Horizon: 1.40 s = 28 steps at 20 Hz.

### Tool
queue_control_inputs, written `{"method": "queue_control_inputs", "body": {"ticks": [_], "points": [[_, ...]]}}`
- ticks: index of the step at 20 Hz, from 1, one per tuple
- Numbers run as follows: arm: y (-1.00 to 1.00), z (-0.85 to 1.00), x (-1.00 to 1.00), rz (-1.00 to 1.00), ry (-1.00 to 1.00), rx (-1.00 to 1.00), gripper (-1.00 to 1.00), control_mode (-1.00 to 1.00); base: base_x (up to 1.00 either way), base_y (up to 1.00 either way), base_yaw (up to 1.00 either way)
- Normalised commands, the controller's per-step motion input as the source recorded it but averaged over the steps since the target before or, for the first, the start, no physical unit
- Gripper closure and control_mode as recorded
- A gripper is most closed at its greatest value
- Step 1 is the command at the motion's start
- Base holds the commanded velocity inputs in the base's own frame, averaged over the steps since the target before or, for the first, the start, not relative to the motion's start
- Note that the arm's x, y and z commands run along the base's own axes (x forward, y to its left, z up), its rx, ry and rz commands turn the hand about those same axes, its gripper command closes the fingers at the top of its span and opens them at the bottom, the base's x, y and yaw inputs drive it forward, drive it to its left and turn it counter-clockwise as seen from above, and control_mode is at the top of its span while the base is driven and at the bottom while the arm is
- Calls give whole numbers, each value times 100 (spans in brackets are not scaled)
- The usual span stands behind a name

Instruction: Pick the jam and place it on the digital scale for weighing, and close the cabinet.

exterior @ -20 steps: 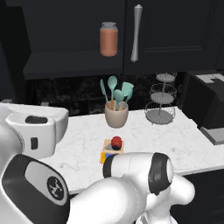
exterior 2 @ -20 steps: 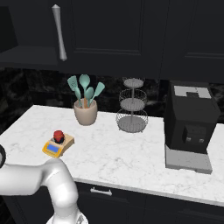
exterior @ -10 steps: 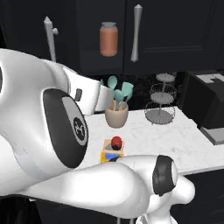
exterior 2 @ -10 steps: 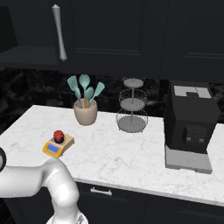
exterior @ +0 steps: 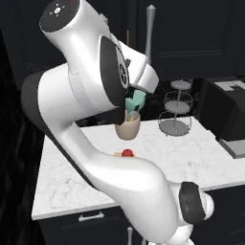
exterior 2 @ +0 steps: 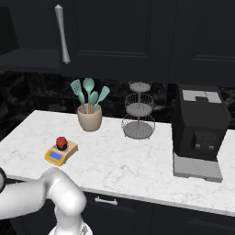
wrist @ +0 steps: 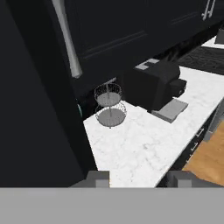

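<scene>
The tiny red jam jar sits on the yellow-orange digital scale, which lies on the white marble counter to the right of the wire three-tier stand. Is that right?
Not quite. In the right base view the tiny red jam jar does sit on the yellow-orange digital scale on the white marble counter, but the scale lies to the left of the wire three-tier stand, not the right.

no readable text, labels, brands, numbers or signs anywhere

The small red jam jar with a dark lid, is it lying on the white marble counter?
No, the small red jam jar stands on the yellow-orange digital scale, not on the white marble counter.
</scene>
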Motion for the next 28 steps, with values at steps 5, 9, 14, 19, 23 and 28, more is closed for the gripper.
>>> {"method": "queue_control_inputs", "body": {"ticks": [5, 9, 14, 19, 23, 28], "points": [[-56, -85, 100, 4, -39, -3, -100, -100, 0, 0, 0], [-18, -93, 100, 7, -31, -7, -100, -100, 0, 0, 0], [0, -26, 100, 0, 6, 0, -100, -100, 0, 0, 0], [9, 0, 100, -7, 23, 0, -100, -100, 0, 0, 0], [26, 0, 100, -17, 19, 0, -100, -100, 0, 0, 0], [14, -11, 100, -17, 2, -1, -100, -100, 0, 0, 0]]}}
